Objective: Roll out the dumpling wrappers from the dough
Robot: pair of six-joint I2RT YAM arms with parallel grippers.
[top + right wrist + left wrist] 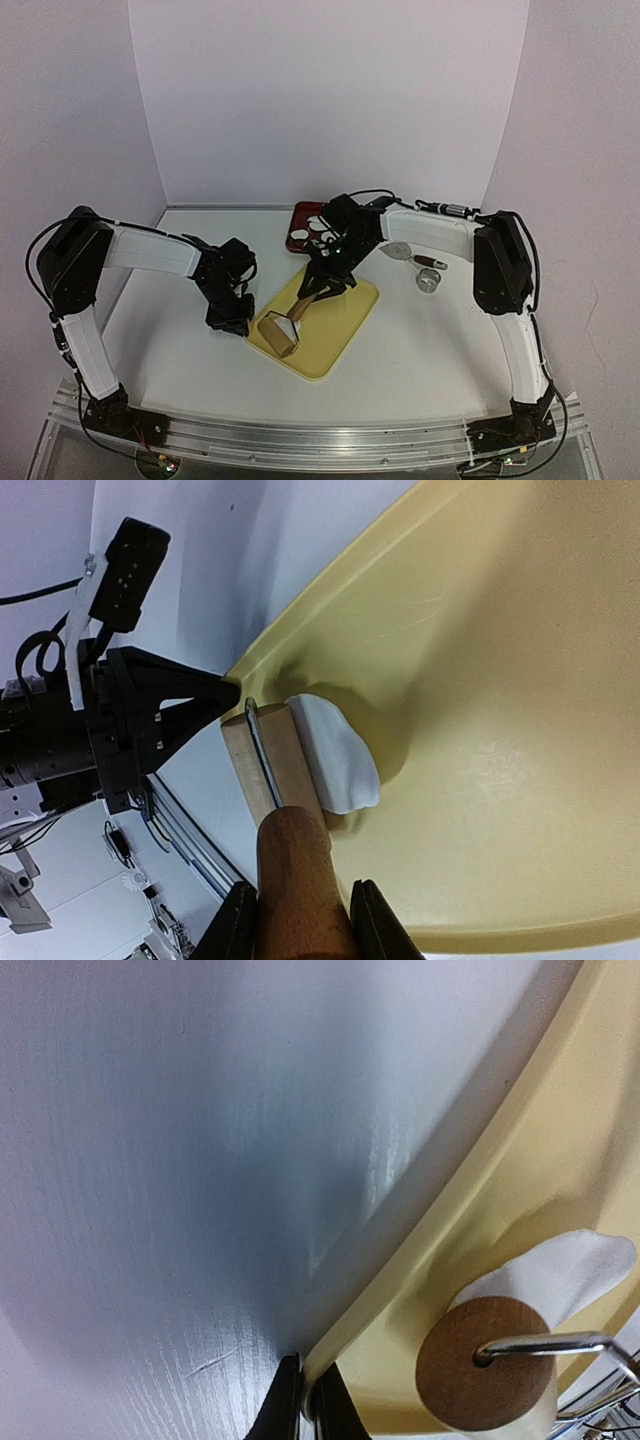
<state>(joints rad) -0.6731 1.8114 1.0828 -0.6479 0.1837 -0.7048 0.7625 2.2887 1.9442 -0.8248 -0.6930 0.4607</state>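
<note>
Rolling step in hand: rolling pin (268, 765), wooden barrel on a wire frame, handle clamped by right gripper (300, 925). The barrel rests on the dough (338, 752), a soft white flattened patch at the near-left end of the yellow board (480, 680). Left gripper (303, 1405) pinches the board's smooth rim. Next probably calls for an even push across. Round dumpling wrappers (322, 230) lie beyond the board's far end.

walls (330, 100): pale lilac | table (430, 365): white, wood-grained | light: even
</note>
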